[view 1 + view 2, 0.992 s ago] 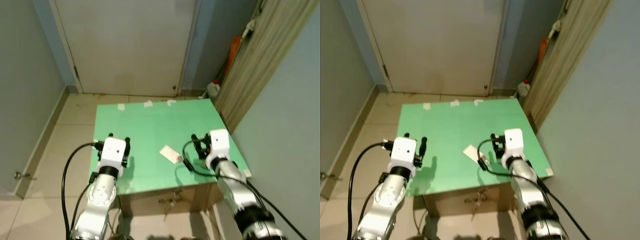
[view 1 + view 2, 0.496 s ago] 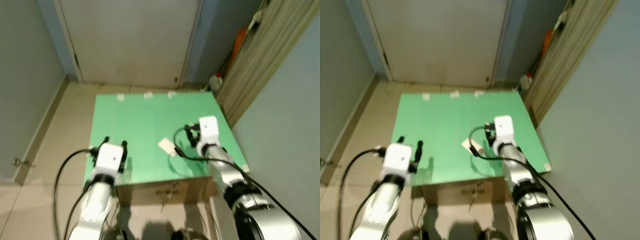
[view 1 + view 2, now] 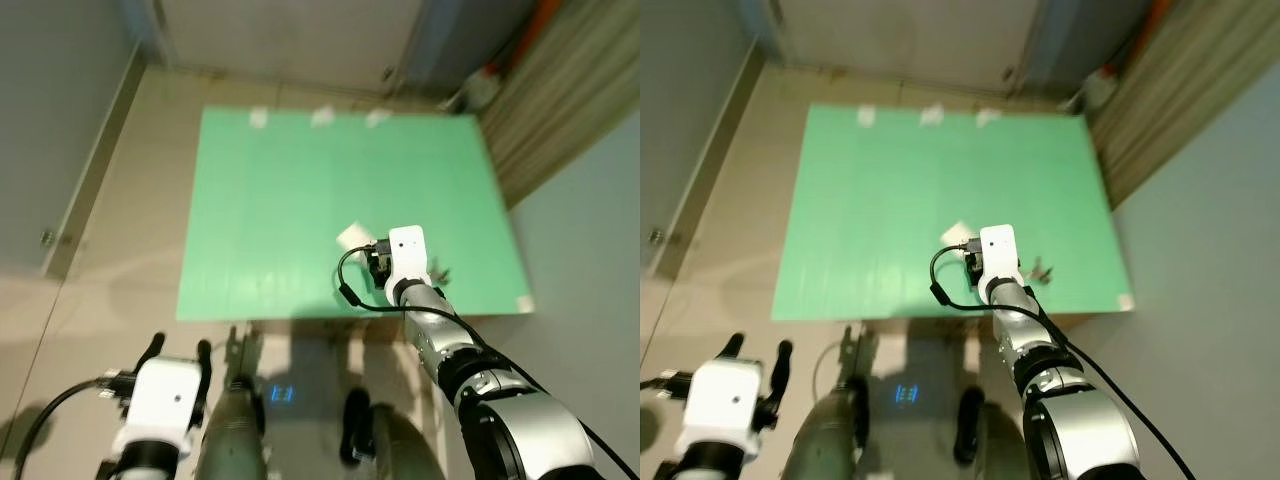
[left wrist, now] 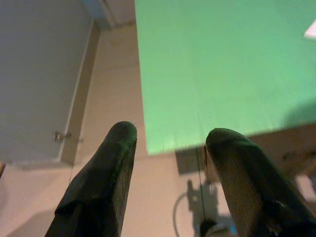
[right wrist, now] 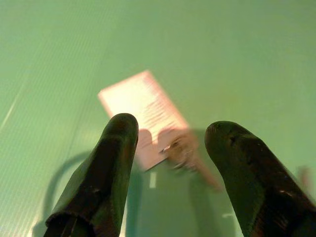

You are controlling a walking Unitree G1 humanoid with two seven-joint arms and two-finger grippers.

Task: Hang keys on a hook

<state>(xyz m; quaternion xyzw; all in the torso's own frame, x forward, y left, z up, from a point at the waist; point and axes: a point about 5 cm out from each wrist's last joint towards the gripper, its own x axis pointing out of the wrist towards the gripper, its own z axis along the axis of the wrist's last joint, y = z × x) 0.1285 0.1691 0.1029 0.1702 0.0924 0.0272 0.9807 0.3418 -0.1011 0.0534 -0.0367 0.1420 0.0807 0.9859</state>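
The keys lie on a green table point(image 3: 300, 180). They are a small metal ring and key point(image 5: 180, 150) joined to a white tag point(image 5: 143, 111), which appears as a white corner point(image 3: 351, 237) in the left eye view. My right gripper point(image 3: 373, 259) hangs open just above them, and the tag and keys sit between its two black fingers point(image 5: 106, 163) in the right wrist view. My left gripper point(image 3: 178, 349) is open and holds nothing. It is off the table, below its near left corner, and its wrist view looks over that corner point(image 4: 163, 140) and the floor.
Three bits of white tape point(image 3: 321, 118) sit at the table's far edge. A small dark thing point(image 3: 437, 272) lies just right of my right wrist. A door base and a white bottle point(image 3: 478, 90) are beyond the table, and a wooden panel point(image 3: 570, 90) stands at the right.
The camera has tipped down and come closer, now looking almost straight down on the table. My right gripper has come down towards the tag. My left gripper has drawn back off the table.
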